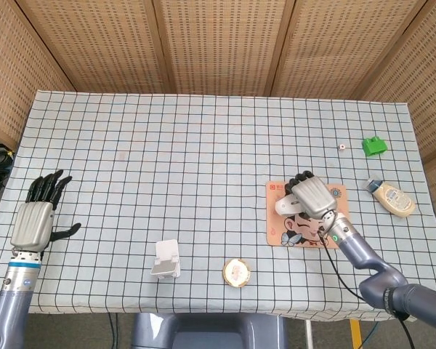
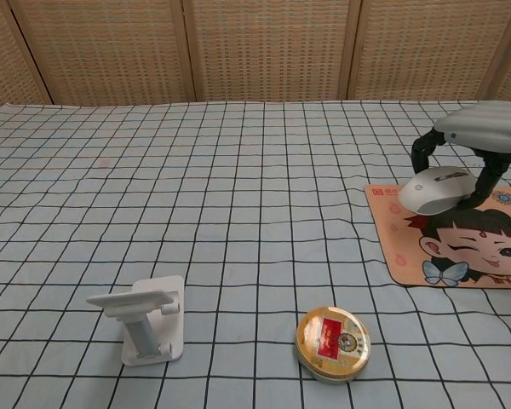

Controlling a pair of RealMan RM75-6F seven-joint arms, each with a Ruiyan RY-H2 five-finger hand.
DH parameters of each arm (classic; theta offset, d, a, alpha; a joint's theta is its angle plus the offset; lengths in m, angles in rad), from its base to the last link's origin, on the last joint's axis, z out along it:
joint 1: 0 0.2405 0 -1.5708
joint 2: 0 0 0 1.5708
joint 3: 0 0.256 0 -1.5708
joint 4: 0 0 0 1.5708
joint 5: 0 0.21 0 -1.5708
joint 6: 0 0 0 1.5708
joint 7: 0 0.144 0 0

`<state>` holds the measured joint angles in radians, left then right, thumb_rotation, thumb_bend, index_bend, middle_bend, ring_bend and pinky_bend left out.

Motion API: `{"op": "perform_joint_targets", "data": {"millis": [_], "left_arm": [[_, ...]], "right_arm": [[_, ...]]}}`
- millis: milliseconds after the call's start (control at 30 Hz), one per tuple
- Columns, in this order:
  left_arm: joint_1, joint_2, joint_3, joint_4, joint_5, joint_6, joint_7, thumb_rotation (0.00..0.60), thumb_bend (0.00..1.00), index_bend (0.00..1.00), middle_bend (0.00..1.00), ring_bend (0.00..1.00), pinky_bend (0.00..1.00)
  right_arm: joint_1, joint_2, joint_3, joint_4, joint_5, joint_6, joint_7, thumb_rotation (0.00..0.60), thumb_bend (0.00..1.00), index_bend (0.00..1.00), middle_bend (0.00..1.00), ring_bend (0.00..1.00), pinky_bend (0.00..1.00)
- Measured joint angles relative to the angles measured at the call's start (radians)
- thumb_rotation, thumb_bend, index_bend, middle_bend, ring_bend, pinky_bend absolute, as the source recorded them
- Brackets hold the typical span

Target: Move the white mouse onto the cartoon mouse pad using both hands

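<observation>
The white mouse (image 2: pixel 434 191) hangs over the left part of the cartoon mouse pad (image 2: pixel 460 251), gripped from above by my right hand (image 2: pixel 481 128). In the head view the same right hand (image 1: pixel 314 196) covers part of the mouse (image 1: pixel 285 205), above the pad (image 1: pixel 280 227) with its cartoon face. Whether the mouse touches the pad I cannot tell. My left hand (image 1: pixel 38 217) is far off at the table's left edge, fingers spread, holding nothing.
A white phone stand (image 1: pixel 165 259) and a round tin (image 1: pixel 236 272) sit near the front edge. At the right are a small die (image 1: pixel 341 147), a green block (image 1: pixel 374 145) and a cream-coloured bottle (image 1: pixel 392 197). Woven panels wall the back.
</observation>
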<state>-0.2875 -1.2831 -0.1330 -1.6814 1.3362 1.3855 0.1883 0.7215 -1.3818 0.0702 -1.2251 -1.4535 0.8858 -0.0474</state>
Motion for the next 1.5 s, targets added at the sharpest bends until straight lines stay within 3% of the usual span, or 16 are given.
{"op": "perform_joint_targets", "data": {"millis": [267, 467, 667, 1133, 1500], "left_arm": [[-0.002, -0.017, 0.001, 0.010, -0.003, 0.002, 0.039, 0.600, 0.16, 0.10, 0.00, 0.00, 0.00], [-0.001, -0.032, -0.001, 0.016, -0.005, 0.013, 0.070, 0.600, 0.16, 0.10, 0.00, 0.00, 0.00], [-0.004, -0.044, 0.004, 0.018, -0.003, 0.006, 0.087, 0.600, 0.16, 0.10, 0.00, 0.00, 0.00], [-0.009, -0.055, 0.003, 0.034, -0.011, -0.008, 0.092, 0.600, 0.16, 0.10, 0.00, 0.00, 0.00], [-0.010, -0.058, -0.001, 0.038, -0.019, -0.014, 0.092, 0.600, 0.16, 0.10, 0.00, 0.00, 0.00]], "right_arm": [[0.040, 0.042, -0.114, 0.075, -0.200, -0.018, 0.279, 0.600, 0.43, 0.68, 0.47, 0.30, 0.29], [0.053, 0.028, -0.197, 0.198, -0.336, 0.072, 0.411, 0.600, 0.44, 0.68, 0.46, 0.30, 0.29], [0.060, -0.003, -0.242, 0.310, -0.392, 0.121, 0.455, 0.600, 0.44, 0.68, 0.47, 0.30, 0.28], [0.075, -0.075, -0.295, 0.503, -0.459, 0.188, 0.459, 0.600, 0.44, 0.69, 0.47, 0.30, 0.28], [0.098, -0.112, -0.328, 0.583, -0.472, 0.182, 0.464, 0.600, 0.44, 0.71, 0.48, 0.30, 0.28]]}}
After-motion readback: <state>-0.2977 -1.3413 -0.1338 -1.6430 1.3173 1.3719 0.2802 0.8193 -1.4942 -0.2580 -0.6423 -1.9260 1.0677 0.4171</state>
